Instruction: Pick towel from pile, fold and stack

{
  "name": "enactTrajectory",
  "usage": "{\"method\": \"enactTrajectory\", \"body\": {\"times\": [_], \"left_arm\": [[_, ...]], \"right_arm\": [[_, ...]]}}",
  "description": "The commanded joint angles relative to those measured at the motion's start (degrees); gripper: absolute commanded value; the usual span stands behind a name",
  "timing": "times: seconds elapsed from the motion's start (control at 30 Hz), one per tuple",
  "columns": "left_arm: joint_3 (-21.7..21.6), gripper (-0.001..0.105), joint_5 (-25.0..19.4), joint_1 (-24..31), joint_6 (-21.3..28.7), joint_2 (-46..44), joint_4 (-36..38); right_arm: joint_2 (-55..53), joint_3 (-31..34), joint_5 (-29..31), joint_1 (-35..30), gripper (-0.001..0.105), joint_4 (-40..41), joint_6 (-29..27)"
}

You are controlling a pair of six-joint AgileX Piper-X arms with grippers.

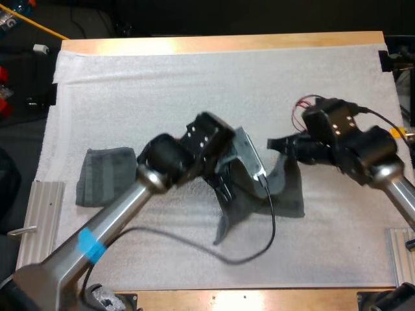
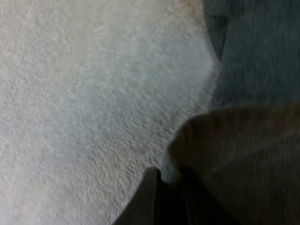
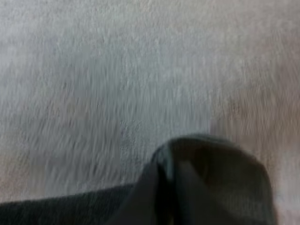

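A dark grey-green towel hangs lifted over the middle of the white mat, stretched between both grippers. My left gripper is shut on the towel's left edge, and in the left wrist view the fingertips show, pinching the cloth's edge. My right gripper is shut on the towel's upper right corner. In the right wrist view that corner bunches over the fingers above the mat. A folded towel lies flat at the mat's left side, apart from both arms.
Ribbed metal blocks sit at the table's left edge and right edge. The far half of the mat is bare. The table's wooden rim runs along the far side.
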Motion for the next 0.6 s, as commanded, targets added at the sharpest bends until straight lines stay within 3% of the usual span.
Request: {"method": "enactTrajectory", "body": {"times": [0.0, 0.33, 0.57], "left_arm": [[0.0, 0.000, 1.7, 1.8, 0.7, 1.3, -2.7], [0.0, 0.000, 9.9, 12.7, 1.6, 8.0, -10.3], [0.0, 0.000, 10.5, 17.2, 1.4, 11.1, -17.4]], "right_arm": [[1.6, -0.2, -0.3, -1.1, 0.000, -2.5, 0.2], [11.3, -0.2, -7.6, -8.1, 0.000, -8.9, 0.6], [16.0, -0.2, -8.9, -9.3, 0.000, -18.0, 5.6]]}}
